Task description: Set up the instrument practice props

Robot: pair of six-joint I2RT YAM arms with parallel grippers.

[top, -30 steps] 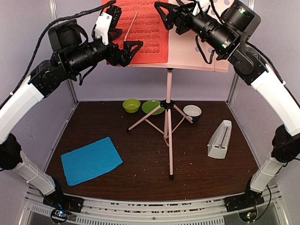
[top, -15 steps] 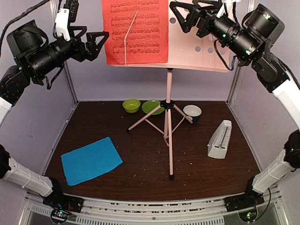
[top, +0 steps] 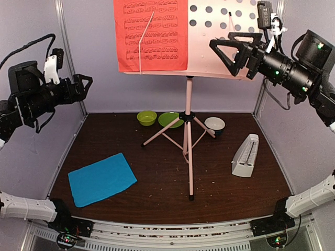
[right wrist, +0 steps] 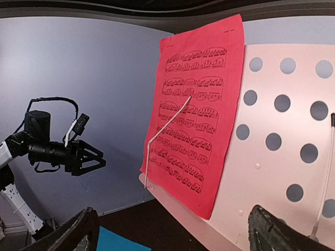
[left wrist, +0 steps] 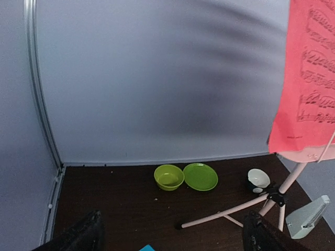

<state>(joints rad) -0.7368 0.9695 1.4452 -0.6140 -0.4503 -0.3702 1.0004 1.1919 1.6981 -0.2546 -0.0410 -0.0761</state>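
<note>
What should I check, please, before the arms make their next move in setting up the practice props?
1. Left tool open and empty: ok.
2. Right tool open and empty: ok.
3. Red page on the music stand, under its wire clip: ok.
4. Cyan page on the stand: not ok; it lies flat on the table, near left.
5. Metronome upright, right of the stand's legs: ok.
6. Metronome opened for use: cannot tell.

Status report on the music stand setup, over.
Left gripper and right gripper open, empty. Red page on stand, cyan page flat on table. Nothing blocking.
</note>
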